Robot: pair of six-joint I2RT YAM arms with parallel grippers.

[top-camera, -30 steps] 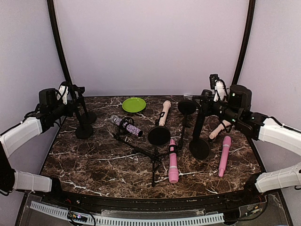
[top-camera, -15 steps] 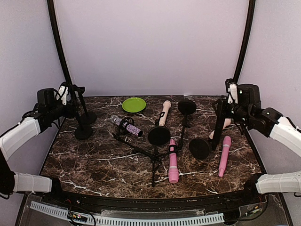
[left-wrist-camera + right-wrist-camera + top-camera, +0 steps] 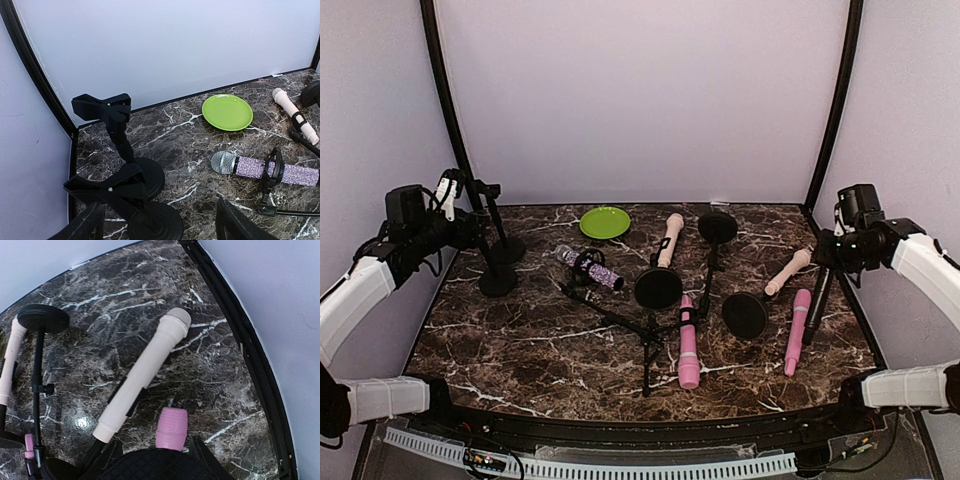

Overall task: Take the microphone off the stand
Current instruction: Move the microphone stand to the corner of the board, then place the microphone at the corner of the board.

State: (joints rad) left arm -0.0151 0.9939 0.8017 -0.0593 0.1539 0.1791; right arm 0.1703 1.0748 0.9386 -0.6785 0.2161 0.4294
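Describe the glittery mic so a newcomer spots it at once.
Find the green plate at the back of the marble table. Just in front of it lies the glittery microphone with a black clip round its body. Only it has a silver mesh head and purple handle; the other mics are plain pink, cream or black.

place: lab booth | cue: plain enclosure walls [image 3: 640, 100], marbled tabletop [image 3: 520, 350]

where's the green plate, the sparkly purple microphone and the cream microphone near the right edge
green plate [image 3: 227, 112], left wrist view, centre of the dish
sparkly purple microphone [image 3: 250, 167], left wrist view, glitter body just left of the clip
cream microphone [image 3: 142, 372], right wrist view, middle of the handle
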